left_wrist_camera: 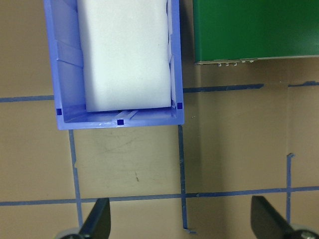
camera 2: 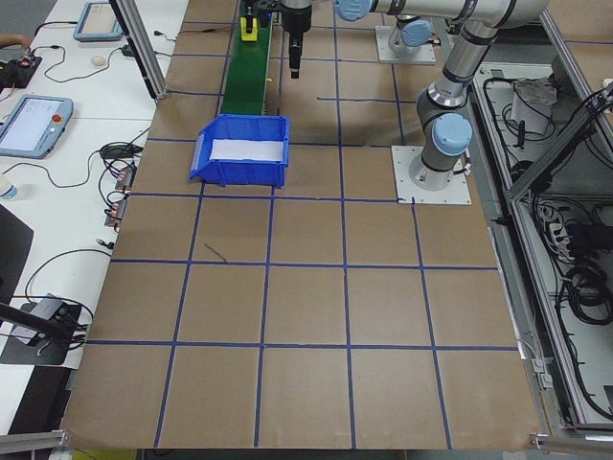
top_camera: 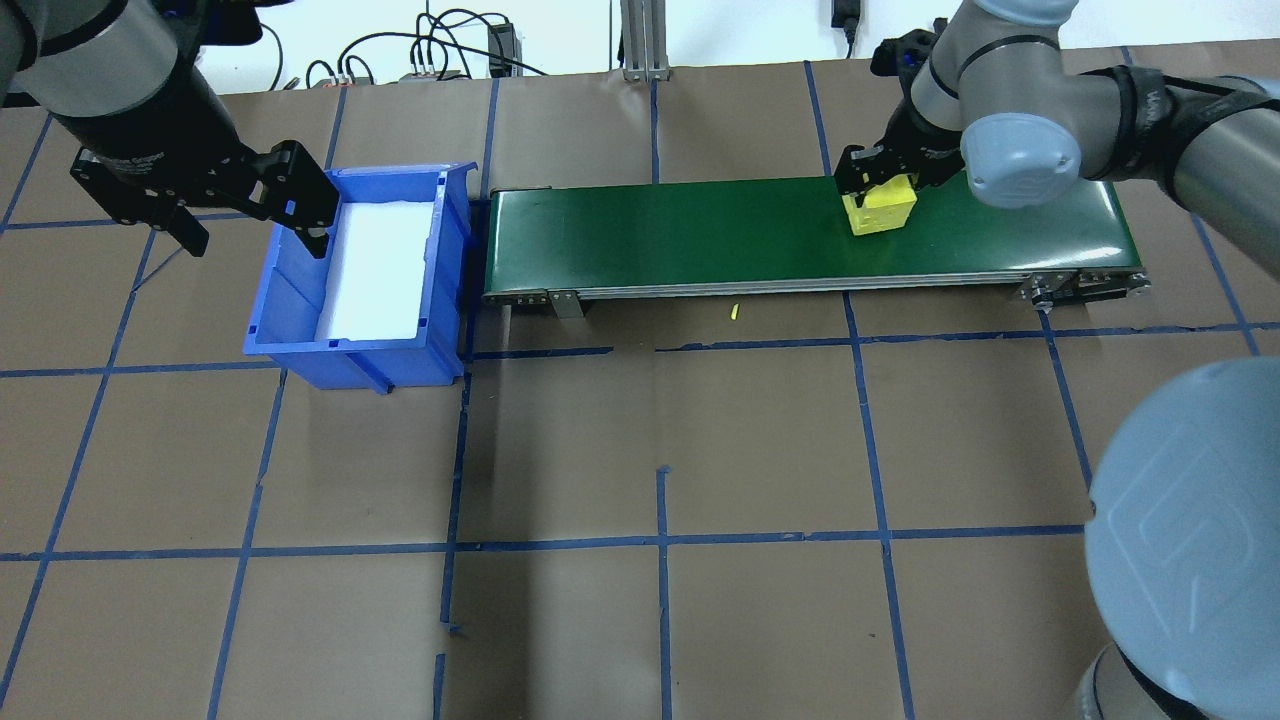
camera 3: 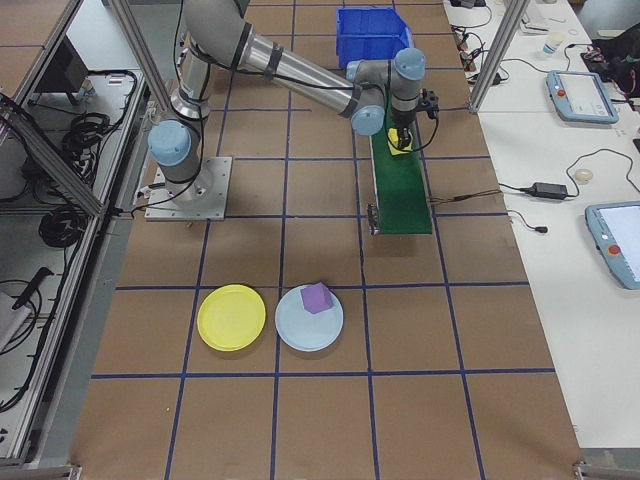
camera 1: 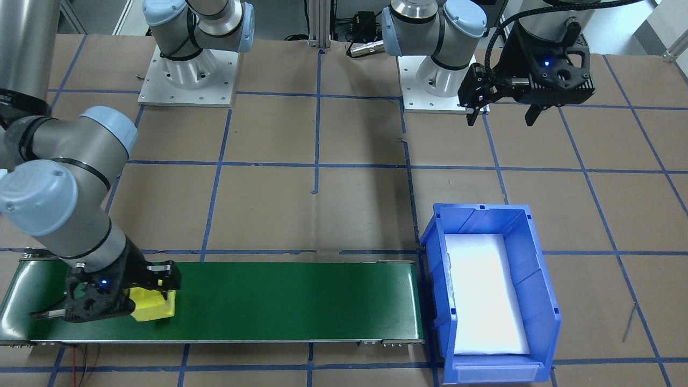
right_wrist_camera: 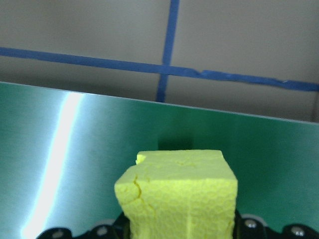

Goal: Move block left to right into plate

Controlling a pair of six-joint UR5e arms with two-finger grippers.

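A yellow foam block (top_camera: 882, 208) is on the green conveyor belt (top_camera: 680, 230), near its middle. My right gripper (top_camera: 878, 190) is shut on it, fingers pressed against its two sides; the right wrist view shows the block (right_wrist_camera: 179, 194) held between them over the belt. My left gripper (top_camera: 250, 238) hangs open and empty beside the blue bin (top_camera: 270, 290); its fingertips (left_wrist_camera: 99, 221) stand wide apart. Far to the right of the right arm lie a yellow plate (camera 3: 231, 317) and a light blue plate (camera 3: 295, 335), which holds a purple block (camera 3: 317, 298).
The blue bin (camera 1: 543, 269), lined with white foam, sits against the conveyor's (camera 1: 295, 301) left end. The table is brown paper with a blue tape grid. Both arm bases (camera 1: 188, 75) stand at the robot's side. Desks with cables and tablets (camera 3: 580, 95) flank the table.
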